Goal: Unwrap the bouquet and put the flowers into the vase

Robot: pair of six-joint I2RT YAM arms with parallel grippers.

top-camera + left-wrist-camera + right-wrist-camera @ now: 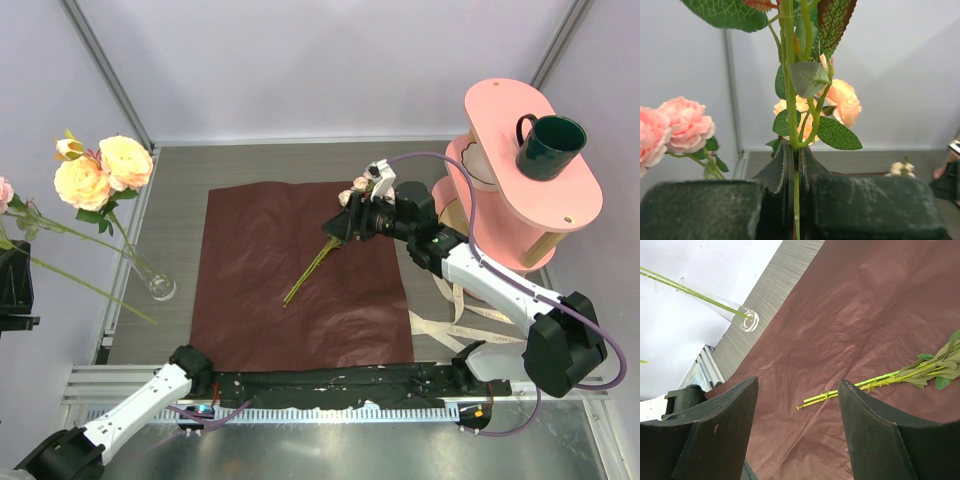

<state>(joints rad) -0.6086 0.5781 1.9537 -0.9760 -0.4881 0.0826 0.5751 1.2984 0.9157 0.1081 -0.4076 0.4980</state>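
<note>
**Left closed on a stem, right open over the paper**

From above: my right end effector (342, 226) hangs over the far edge of the flat paper (260, 310), just by the heads of the flowers (312, 262) lying on it. The vase (152, 278) stands on the tabletop (175, 200) left of the paper, with peach roses (100, 172) in it. My left end effector (14, 285) shows at the left edge.

Left wrist: that end effector is clamped on one thin green stem (789, 75), with leaves and blooms above it.

Right wrist: my jaws stand wide apart, holding and touching nothing. The paper is below, the loose flowers lie beyond, and the vase is farther off.
</note>
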